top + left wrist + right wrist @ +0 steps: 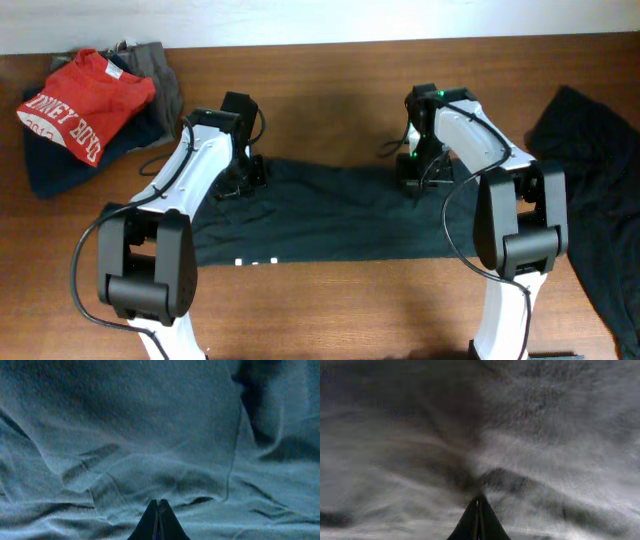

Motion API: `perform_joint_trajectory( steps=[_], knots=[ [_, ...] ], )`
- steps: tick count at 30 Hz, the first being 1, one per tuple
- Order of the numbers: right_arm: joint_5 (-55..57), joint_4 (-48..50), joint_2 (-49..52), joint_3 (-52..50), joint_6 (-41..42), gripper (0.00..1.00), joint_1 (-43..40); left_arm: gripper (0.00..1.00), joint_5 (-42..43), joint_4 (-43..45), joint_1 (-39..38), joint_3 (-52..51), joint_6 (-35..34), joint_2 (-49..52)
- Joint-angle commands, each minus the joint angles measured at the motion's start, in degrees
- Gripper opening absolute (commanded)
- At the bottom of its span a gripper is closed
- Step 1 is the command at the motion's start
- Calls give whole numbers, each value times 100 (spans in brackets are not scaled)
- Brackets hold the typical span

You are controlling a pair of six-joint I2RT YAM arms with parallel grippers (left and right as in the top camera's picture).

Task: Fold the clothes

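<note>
**Both grippers closed on the black T-shirt**

Your black T-shirt (pixel 330 215) lies across the middle of the wooden table (pixel 350 310) as a long, flat band running left to right. A small strip of white lettering (pixel 255 264) peeks out at its near edge, left of centre.

The left gripper (pixel 243 178) is down on the shirt, in from its far edge, near its left end. In the left wrist view its fingers (pixel 150 525) are pressed together with no gap between them. The tips are sunk into the cloth, which lies in creases and low folds around them, so you have a thin pinch of fabric there.

The right gripper (pixel 418 178) is down on the shirt, in from the same far edge, towards the right end. Its fingers (pixel 470 525) are likewise squeezed flat against each other, and a dark ridge of cloth rises straight from the tips. The view is too blurred to show more than that.

The two grippers are well apart, with the upper part of the shirt stretched between them.

At the table's far left corner you have a pile. A red shirt (pixel 85 100) with white lettering sits on top, a navy garment (pixel 55 170) is under it and a grey garment (pixel 165 80) is behind. Another black garment (pixel 600 180) lies crumpled along the right side, apart from the T-shirt.
</note>
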Motion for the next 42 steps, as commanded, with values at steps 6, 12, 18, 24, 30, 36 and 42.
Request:
perform_joint_trajectory(
  steps=[6, 12, 18, 24, 30, 36, 42],
  knots=[
    [-2, 494, -72, -623, -426, 4, -557, 2, -79, 181, 330, -133, 52, 813],
    [380, 765, -70, -793, -422, 4, -739, 1, -382, 87, 710, -136, 74, 925],
    [382, 756, -70, -686, -361, 4, -922, 1, -688, -221, 1329, -133, -70, 925],
    [317, 409, -79, -212, -365, 4, -918, 1, -750, -470, 1639, -87, -76, 772],
    [319, -173, -79, 496, -365, 4, -920, 1, -750, -647, 1574, 101, -74, 199],
    [321, -387, -76, 868, -455, 9, -927, 1, -498, -859, 1523, 127, -70, -579],
    [584, -205, -61, 540, -553, 13, -931, 1, -24, -667, 1338, 31, 79, -492]
  ],
)
